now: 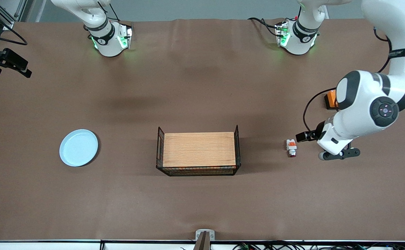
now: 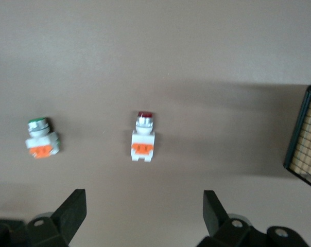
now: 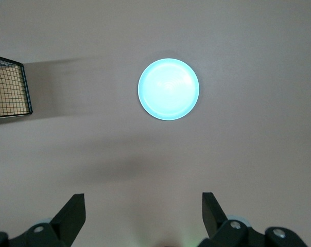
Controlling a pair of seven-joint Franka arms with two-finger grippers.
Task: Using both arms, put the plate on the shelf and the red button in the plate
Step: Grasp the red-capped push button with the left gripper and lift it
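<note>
Left end effector [image 2: 142, 211] released above red button [image 2: 143, 138]: white body, orange block, silver collar, red cap.

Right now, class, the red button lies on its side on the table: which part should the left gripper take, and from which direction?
Probably the white body of the red button, from straight above. It lies flat, its flat sides offering parallel faces, while the red cap is small and round. The left gripper is open, its fingers apart; the green-capped button lies clear beside it.
</note>
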